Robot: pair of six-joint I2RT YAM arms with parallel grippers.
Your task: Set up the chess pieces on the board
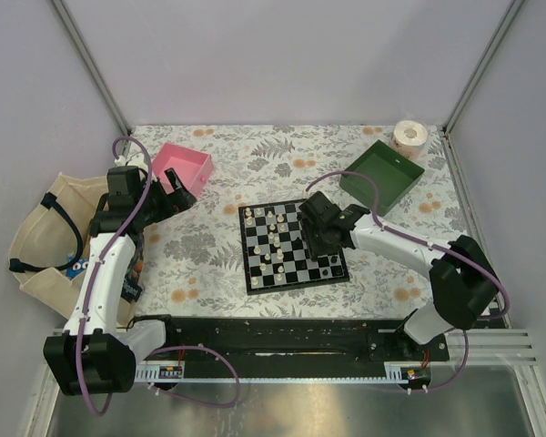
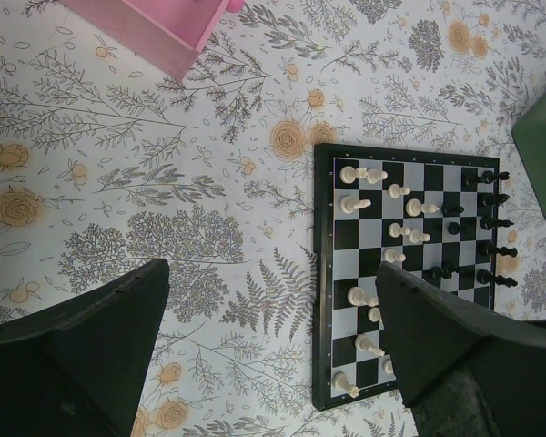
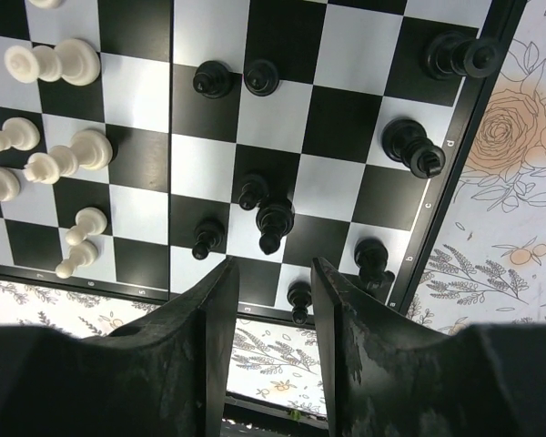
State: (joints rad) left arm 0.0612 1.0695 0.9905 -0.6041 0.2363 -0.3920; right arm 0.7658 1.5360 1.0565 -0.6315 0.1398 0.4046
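The right end effector [image 3: 273,269] hangs over the right side of the board [image 1: 255,273], its fingers partly spread with nothing between them and one black piece [image 3: 275,221] standing just beyond the tips. The step in hand looks like arranging the black side. Most pieces stand scattered across the middle squares rather than in ranks, so much of the task seems left. The next move calls for a careful, narrow close on one tiny piece without tipping its close neighbours. The left end effector [image 2: 271,273] waits wide open and empty over the table [image 1: 255,155], left of the board. There is one board in the middle of the table, between one pink tray [image 1: 184,166] at the far left and one green tray [image 1: 382,173] at the far right. More than nine black chess pieces [image 3: 414,150] show. The white chess pieces [image 2: 419,208] number about a dozen, too small to count exactly.
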